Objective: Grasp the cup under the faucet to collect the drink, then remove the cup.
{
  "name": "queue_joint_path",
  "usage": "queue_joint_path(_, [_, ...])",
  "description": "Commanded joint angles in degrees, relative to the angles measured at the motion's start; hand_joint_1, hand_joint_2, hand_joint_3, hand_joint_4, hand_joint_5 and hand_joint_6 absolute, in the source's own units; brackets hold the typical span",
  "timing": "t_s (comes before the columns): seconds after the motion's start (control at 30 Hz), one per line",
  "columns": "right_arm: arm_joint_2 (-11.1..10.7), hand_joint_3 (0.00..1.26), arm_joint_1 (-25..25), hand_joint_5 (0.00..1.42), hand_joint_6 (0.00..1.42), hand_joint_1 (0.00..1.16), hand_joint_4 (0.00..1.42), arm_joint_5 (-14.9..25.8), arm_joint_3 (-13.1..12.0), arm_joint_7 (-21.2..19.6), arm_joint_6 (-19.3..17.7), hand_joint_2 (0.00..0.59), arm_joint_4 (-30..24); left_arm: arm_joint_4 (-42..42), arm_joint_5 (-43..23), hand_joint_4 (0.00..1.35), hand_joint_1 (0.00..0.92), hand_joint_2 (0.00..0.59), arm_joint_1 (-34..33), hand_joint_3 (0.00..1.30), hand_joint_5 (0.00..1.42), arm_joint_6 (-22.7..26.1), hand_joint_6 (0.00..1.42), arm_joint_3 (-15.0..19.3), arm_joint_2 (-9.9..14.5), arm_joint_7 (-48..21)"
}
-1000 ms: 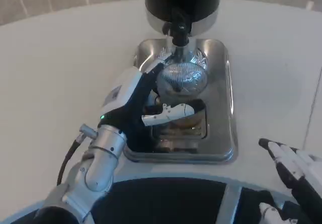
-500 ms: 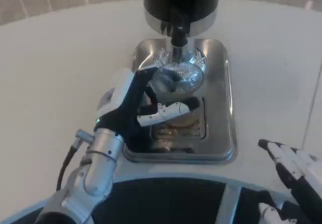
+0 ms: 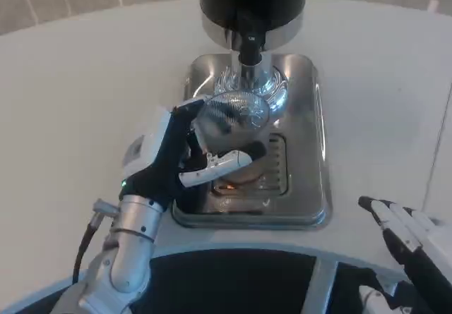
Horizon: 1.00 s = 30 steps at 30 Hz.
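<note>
A: Reading from the left, what do I have on my monitor?

B: I see my left hand (image 3: 185, 160) first, reaching in over the left rim of the steel drip tray (image 3: 321, 166). Its fingers are wrapped around the clear ribbed cup (image 3: 232, 113), one white finger lying across the front below the cup's mouth, so I call that hand clamped on the cup.

A: And the cup's position?

B: It is over the tray, tilted so that its open mouth faces the camera, just in front of and slightly left of the black faucet (image 3: 250, 48). The faucet juts from the dark dispenser (image 3: 251, 0) at the tray's far end. Whether the cup's base touches the tray I cannot tell; the fingers hide it.

A: Further right?

B: The slotted grille (image 3: 272, 166) sits in the tray, an amber reflection beside it. At the lower right corner my right hand (image 3: 406, 238) hovers above the white surface (image 3: 63, 109), fingers extended and apart, holding nothing, well apart from the tray.
</note>
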Motion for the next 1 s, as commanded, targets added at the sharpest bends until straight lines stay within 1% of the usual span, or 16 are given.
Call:
queue_joint_path(0.03, [2.7, 0.01, -1.1, 0.0, 0.0, 0.26, 0.0, -1.4, 1.1, 0.3, 1.7, 0.571, -0.8, -2.0, 1.3, 1.13, 0.511, 0.108, 0.6, 0.97, 1.31, -2.7, 1.42, 0.6, 1.9, 2.4])
queue_joint_path(0.27, [1.7, 0.01, -2.6, 0.0, 0.0, 0.26, 0.0, -2.8, 2.7, 0.7, 3.8, 0.568, -0.8, -3.9, 1.5, 1.22, 0.529, 0.105, 1.9, 1.02, 1.37, -4.9, 1.42, 1.6, 4.4, 1.5])
queue_joint_path(0.3, [1.6, 0.01, -2.8, 0.0, 0.0, 0.26, 0.0, -2.9, 2.8, 0.8, 4.1, 0.566, -0.8, -4.2, 1.2, 1.23, 0.529, 0.101, 2.3, 1.02, 1.37, -5.3, 1.42, 1.9, 5.1, 1.1])
queue_joint_path(0.4, [1.3, 0.01, -3.2, 0.0, 0.0, 0.26, 0.0, -3.4, 3.4, 0.9, 4.8, 0.564, -0.8, -4.9, 0.7, 1.23, 0.527, 0.097, 3.3, 1.02, 1.38, -6.4, 1.42, 2.6, 6.7, 0.1])
queue_joint_path(0.63, [0.8, 0.01, -4.8, 0.0, 0.0, 0.26, 0.0, -4.5, 4.4, 1.4, 5.8, 0.561, -0.8, -6.0, -0.5, 1.24, 0.529, 0.092, 5.6, 1.02, 1.38, -8.6, 1.42, 4.5, 9.4, -2.6])
queue_joint_path(0.87, [0.2, 0.01, -8.1, 0.0, 0.0, 0.26, 0.0, -6.7, 6.0, 2.7, 7.4, 0.561, -0.8, -8.8, -3.1, 1.24, 0.531, 0.086, 9.6, 1.02, 1.39, -11.4, 1.42, 6.8, 12.1, -6.6])
queue_joint_path(1.0, [-0.4, 0.01, -9.6, 0.0, 0.0, 0.26, 0.0, -7.6, 6.6, 3.4, 8.2, 0.561, -0.8, -11.4, -4.5, 1.24, 0.534, 0.083, 12.4, 1.02, 1.39, -12.2, 1.42, 8.4, 13.3, -8.8])
